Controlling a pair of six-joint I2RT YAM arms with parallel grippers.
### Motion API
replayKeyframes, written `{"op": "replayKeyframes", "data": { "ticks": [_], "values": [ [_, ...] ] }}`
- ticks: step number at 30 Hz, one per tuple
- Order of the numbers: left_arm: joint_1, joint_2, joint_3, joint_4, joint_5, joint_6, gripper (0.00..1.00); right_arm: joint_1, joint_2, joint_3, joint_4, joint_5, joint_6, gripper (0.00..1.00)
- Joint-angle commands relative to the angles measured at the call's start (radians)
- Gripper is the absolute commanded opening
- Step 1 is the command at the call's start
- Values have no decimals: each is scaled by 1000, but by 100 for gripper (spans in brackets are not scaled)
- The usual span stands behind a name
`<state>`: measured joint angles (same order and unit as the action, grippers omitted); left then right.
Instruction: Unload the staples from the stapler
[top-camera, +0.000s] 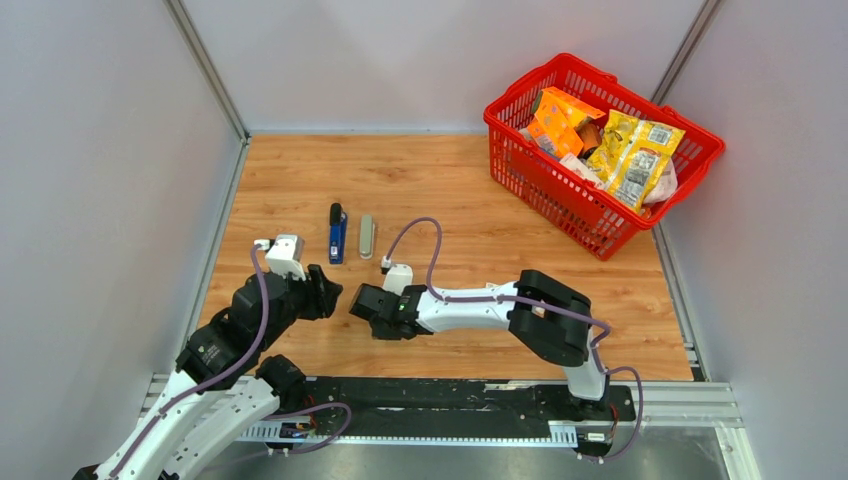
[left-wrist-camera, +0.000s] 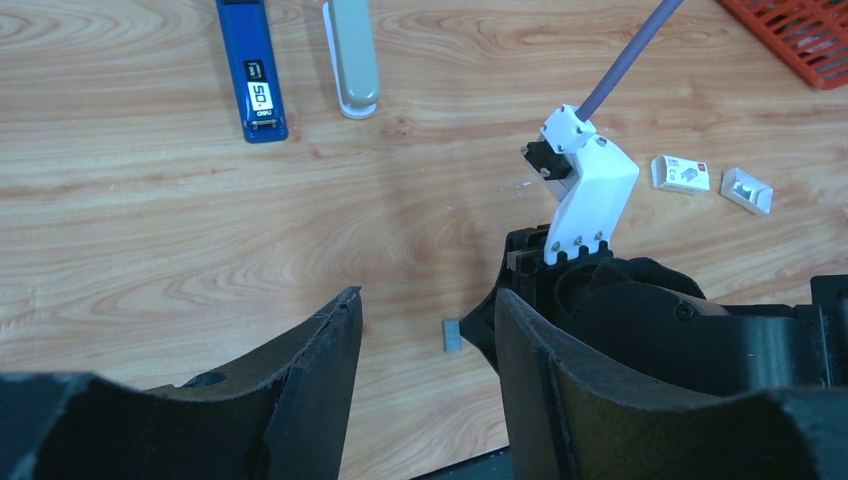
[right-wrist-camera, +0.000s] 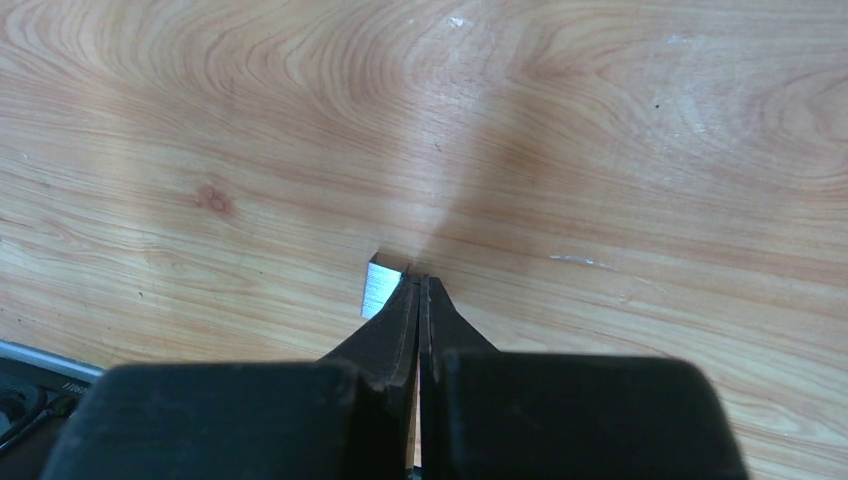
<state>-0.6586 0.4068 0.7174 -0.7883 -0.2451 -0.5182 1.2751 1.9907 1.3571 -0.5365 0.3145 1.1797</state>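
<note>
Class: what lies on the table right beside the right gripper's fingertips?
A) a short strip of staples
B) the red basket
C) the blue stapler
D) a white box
A: in the right wrist view the staples sit next to the tips of the shut right gripper.

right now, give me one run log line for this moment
left gripper open, empty | right gripper shut, tips beside staples | staples on table

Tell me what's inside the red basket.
The red basket holds orange packets, yellow packets and something white at the edge. Whatever lies beneath them is covered and cannot be seen.
</note>
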Motion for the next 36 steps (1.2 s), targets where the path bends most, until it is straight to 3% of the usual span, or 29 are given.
{"op": "replayKeyframes", "data": {
  "ticks": [1,6,14,36],
  "values": [
    [-1,1,30,15,-8,1,59,-3,13,43,-5,46,-15,1],
    [-1,-5,34,9,-5,3,59,0,-24,31,-20,60,-6,9],
    [-1,-23,51,-2,-8,7,59,20,-26,57,-49,60,3,37],
    [-1,-75,71,-26,-16,23,61,53,52,194,-125,115,-11,40]
  ]
}}
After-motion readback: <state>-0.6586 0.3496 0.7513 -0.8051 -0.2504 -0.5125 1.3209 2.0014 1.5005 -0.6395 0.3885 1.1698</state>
